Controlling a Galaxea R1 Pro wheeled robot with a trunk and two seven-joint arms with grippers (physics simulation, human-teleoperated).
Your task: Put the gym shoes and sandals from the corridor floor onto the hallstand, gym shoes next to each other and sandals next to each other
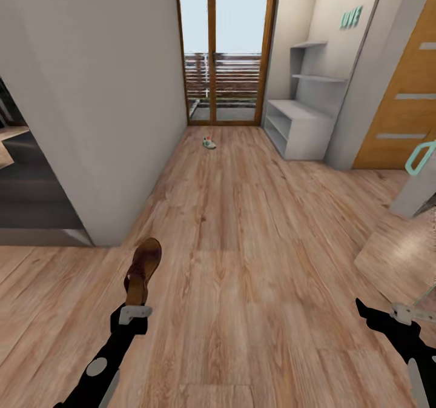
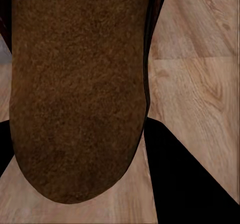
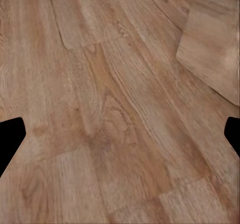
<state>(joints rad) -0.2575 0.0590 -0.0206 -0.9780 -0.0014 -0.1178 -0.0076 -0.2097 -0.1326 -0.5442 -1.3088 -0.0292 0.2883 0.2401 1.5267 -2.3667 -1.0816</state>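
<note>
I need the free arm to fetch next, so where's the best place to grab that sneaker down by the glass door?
The gym shoe is too far off to read its collar or heading. As a guess, come from above with the open right gripper and pinch across the narrow width at its opening.

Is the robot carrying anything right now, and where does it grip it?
The left gripper holds a flat brown leather sandal by one end; the right gripper is empty.
</note>
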